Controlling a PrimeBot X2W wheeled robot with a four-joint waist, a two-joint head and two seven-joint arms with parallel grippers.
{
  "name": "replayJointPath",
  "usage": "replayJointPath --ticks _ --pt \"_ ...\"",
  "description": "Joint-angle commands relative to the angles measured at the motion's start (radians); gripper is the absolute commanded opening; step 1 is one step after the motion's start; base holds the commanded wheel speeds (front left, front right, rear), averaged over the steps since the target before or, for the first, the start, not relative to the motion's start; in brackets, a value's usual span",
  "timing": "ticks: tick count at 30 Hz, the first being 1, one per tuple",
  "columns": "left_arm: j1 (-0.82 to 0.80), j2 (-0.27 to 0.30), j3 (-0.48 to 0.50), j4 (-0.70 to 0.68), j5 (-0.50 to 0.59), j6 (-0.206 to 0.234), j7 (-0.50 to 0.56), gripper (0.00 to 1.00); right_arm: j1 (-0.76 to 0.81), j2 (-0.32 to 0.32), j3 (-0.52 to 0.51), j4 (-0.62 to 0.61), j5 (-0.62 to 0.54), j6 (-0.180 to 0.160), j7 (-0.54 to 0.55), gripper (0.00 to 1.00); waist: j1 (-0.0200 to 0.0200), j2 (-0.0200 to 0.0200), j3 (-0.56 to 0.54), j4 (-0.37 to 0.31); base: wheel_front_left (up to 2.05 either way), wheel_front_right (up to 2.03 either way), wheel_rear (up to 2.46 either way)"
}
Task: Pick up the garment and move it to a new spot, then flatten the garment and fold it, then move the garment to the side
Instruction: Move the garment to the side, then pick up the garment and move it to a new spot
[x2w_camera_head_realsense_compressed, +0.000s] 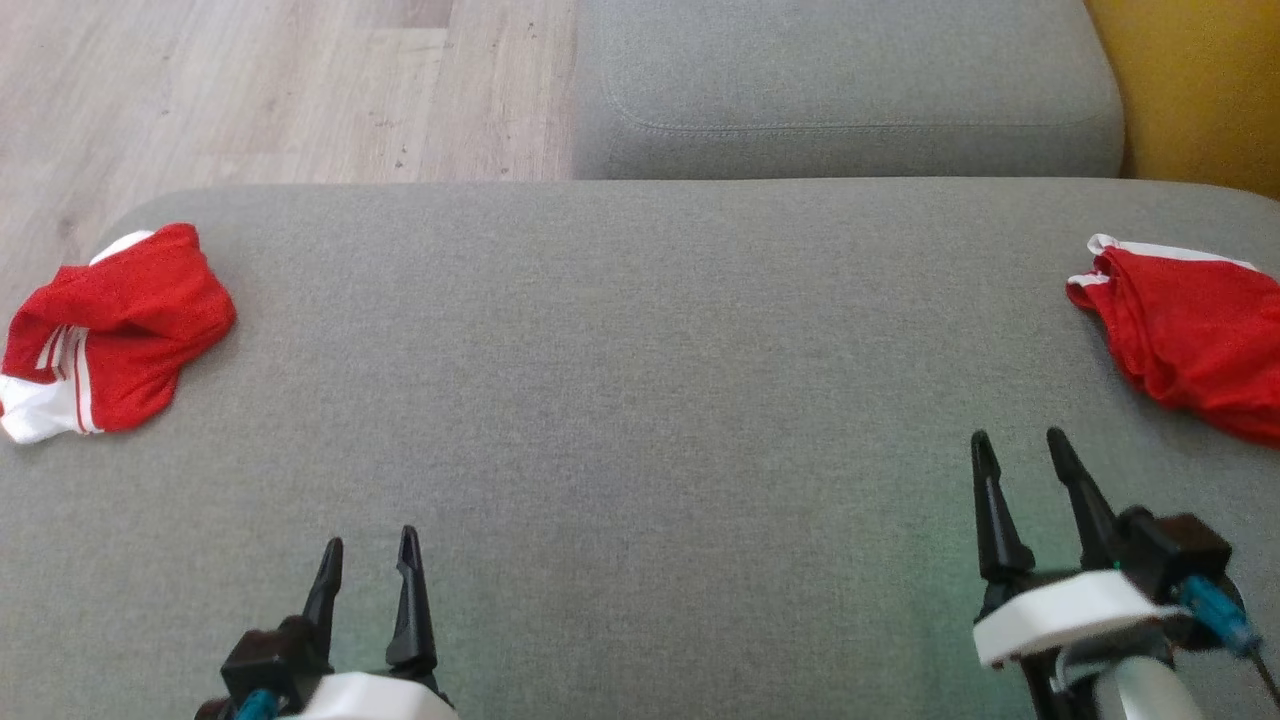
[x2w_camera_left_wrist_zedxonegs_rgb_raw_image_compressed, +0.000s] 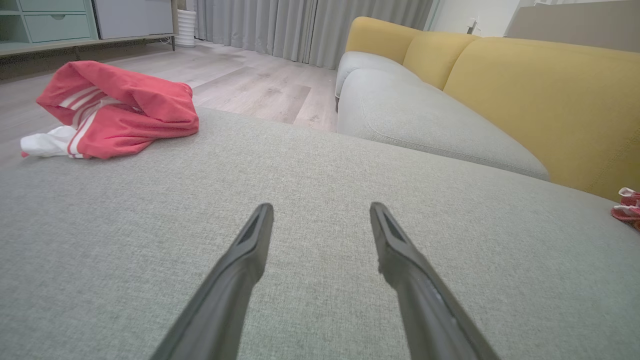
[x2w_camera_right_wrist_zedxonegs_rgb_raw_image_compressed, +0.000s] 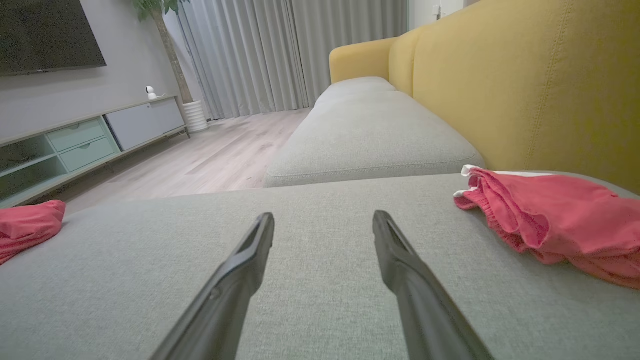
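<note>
Looking down on a broad grey sofa cushion (x2w_camera_head_realsense_compressed: 640, 340). Finding a striped red garment (x2w_camera_head_realsense_compressed: 110, 325) lying bunched at nine o'clock, right by the cushion's edge, its white end trailing toward eight o'clock. Finding a second red garment (x2w_camera_head_realsense_compressed: 1190, 345) lying crumpled at three o'clock, showing white trim along its upper edge and running off the frame.

Holding the left gripper (x2w_camera_head_realsense_compressed: 370, 540) at seven o'clock, low over the cushion, fingers (x2w_camera_left_wrist_zedxonegs_rgb_raw_image_compressed: 245, 260) standing apart and clasping nothing. Holding the right gripper (x2w_camera_head_realsense_compressed: 1018, 436) at five o'clock, a little farther up the head view, fingers likewise spread and empty, near the second red garment yet not touching it. Pointing both pairs of fingers toward twelve o'clock.

Seeing bare grey fabric between the spread fingers in the left wrist view, with the striped red garment lying well apart at ten o'clock. Seeing the second red garment at three o'clock in the right wrist view, clear of the fingers.

Noting another grey cushion (x2w_camera_head_realsense_compressed: 850, 90) lying beyond at twelve o'clock, a yellow backrest (x2w_camera_head_realsense_compressed: 1190, 90) at one o'clock, and wood floor (x2w_camera_head_realsense_compressed: 250, 90) at eleven o'clock.
</note>
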Motion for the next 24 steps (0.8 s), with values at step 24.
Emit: replayJointPath --ticks 24 --pt "-0.045 0.008 0.016 -0.039 -0.004 0.018 0.006 1.00 0.068 -0.002 0.023 -0.133 -0.002 0.007 0.020 1.00 0.0001 -0.0001 -0.004 0.077 0.00 0.00 0.00"
